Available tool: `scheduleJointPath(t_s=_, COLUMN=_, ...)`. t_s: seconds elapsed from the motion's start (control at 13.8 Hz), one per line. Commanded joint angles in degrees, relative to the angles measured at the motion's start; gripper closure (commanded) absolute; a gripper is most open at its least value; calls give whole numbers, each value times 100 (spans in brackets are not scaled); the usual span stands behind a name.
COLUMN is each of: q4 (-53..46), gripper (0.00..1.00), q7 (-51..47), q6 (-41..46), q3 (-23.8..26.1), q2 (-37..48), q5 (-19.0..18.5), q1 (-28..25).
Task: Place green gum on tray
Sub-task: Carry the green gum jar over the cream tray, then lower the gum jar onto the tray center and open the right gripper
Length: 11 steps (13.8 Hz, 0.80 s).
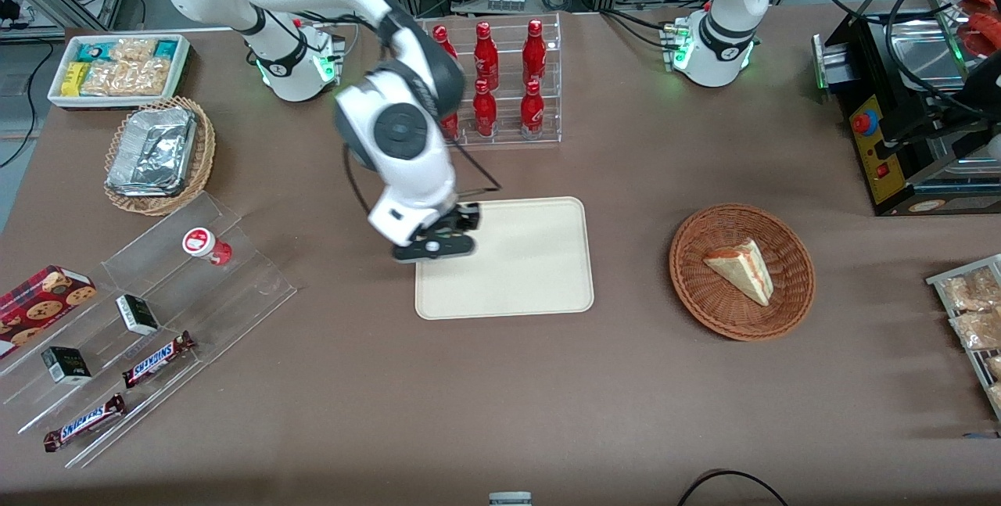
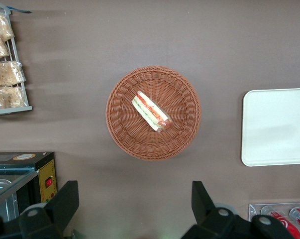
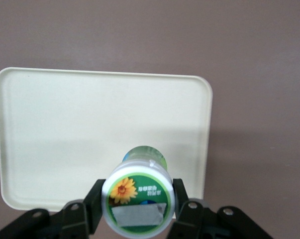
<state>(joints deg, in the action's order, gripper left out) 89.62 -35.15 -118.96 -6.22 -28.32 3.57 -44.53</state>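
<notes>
The green gum (image 3: 138,196), a small green container whose white lid carries a green label with an orange flower, sits between my right gripper's (image 3: 138,200) black fingers (image 3: 94,198), which are shut on its sides. It hangs lid-up over the cream tray (image 3: 90,114), just inside one short rim. In the front view the gripper (image 1: 438,244) hovers above the tray's (image 1: 524,256) edge toward the working arm's end, and the hand hides the gum there. The tray (image 2: 276,124) also shows in the left wrist view.
A red-bodied gum container (image 1: 205,244) stands on a clear acrylic stand (image 1: 148,318) with snack bars. A rack of red bottles (image 1: 500,84) lies farther from the camera than the tray. A wicker basket with a sandwich (image 1: 741,271) sits toward the parked arm's end.
</notes>
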Motion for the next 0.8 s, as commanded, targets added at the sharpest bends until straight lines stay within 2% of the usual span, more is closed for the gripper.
scheduleJointPath(t_s=0.0, q4=-463, gripper=100, q7=-431, q6=-328, q3=-55, q2=-603, q5=13, q1=-221)
scheduleJointPath(t_s=0.29, q4=-455, gripper=100, q7=-843, q6=-760, q3=-55, q2=-1026, q5=47, q1=-407)
scheduleJointPath(t_s=0.73, q4=-393, gripper=100, q7=-862, q6=-1051, q3=-46, q2=-1246, q5=91, q1=-539)
